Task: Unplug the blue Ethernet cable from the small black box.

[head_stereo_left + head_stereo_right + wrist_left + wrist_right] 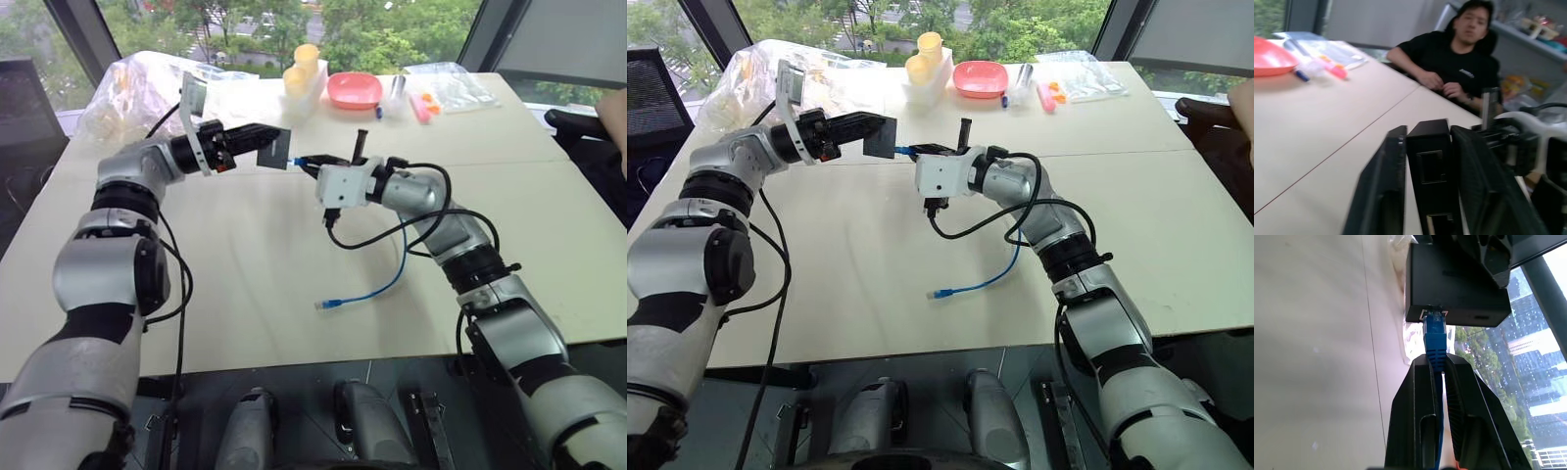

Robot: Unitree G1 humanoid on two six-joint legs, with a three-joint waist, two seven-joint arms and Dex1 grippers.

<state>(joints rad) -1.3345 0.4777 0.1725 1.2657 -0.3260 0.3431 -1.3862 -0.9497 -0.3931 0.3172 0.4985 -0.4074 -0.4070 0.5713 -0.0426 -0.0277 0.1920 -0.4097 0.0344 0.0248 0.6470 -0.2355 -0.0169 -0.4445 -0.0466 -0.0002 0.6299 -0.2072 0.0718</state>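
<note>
Fingers of left gripper [257, 140] clamp small black box [275, 147]; right gripper [1436, 363] pinches blue Ethernet cable [1435, 340], plug seated in box port.

Pale beige table [245, 284], seam running across it from left to right. Far edge: pink bowl [354, 90], stack of yellow cups [302, 67], clear plastic bags [137, 83], pink marker [421, 106]. Beyond, large windows [274, 24] with dark frames, green trees outside, daylight. Black chair [651, 98] far left. Seated person in a black shirt [1459, 63] at the right side, shelves [1537, 34] behind.
</note>
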